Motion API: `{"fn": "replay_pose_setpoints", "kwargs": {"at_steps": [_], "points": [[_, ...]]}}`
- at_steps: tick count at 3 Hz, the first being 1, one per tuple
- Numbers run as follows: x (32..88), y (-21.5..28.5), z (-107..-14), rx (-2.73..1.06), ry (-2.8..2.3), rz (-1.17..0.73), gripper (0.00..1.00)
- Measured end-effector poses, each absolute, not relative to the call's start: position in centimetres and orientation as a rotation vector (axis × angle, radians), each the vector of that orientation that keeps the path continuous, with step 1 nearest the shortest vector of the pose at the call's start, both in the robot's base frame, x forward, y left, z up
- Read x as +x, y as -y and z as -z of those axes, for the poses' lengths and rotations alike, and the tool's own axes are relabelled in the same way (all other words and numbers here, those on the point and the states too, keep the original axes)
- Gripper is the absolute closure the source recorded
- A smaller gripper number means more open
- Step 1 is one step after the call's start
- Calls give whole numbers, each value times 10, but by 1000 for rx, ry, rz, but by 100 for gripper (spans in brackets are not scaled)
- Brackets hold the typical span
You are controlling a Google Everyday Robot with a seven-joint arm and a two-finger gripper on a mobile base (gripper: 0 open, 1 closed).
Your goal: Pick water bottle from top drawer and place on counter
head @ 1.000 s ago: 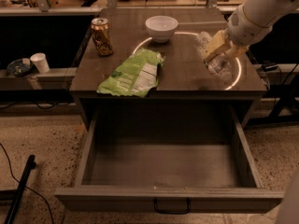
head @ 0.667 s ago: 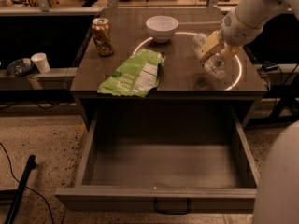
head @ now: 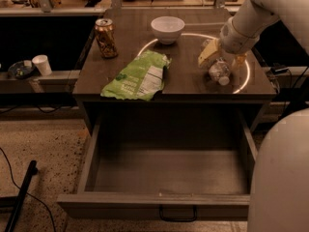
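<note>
**Entry: placing step, near its close.**

- **Position:** The end effector (head: 223, 62) is hanging over the desk (head: 188, 83) at about 3 o'clock on its top. It has let go of the water bottle (head: 219, 71) between a yellowish finger (head: 207, 53) and a paler one.
- **Bottle:** It is lying tilted with its white cap (head: 223, 81) pointing toward 6 o'clock. Its lower side seems to be touching the desk, inside the white circle line (head: 247, 76).
- **Drawer:** The top drawer (head: 159, 206) is standing pulled out at 6 o'clock, with the bottle no longer in it.
- **Next move, as judged:** The grip is needing to lift straight off. A round, light bottle is liable to be rolling if nudged.
- **Materials, task items:**
  - bottle — clear, thin, crinkled plastic
  - desk — dark, matte and flat
  - drawer — shallow grey-brown wood with a dark metal handle (head: 177, 215)
- **Also sitting on the desk:**
  - brown-gold can (head: 105, 37) at 10 o'clock
  - rounded white bowl (head: 167, 29) at 12 o'clock
  - limp green bag (head: 137, 76) at 8 o'clock
</note>
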State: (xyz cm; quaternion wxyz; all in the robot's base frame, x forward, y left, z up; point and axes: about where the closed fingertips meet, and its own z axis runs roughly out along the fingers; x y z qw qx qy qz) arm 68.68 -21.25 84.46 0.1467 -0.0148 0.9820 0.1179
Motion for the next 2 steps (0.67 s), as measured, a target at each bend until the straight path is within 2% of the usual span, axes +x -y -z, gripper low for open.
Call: {"fn": "replay_pose_setpoints", "kwargs": {"at_steps": [2], "points": [[687,212,-845,-43,-2827,-339,0]]}}
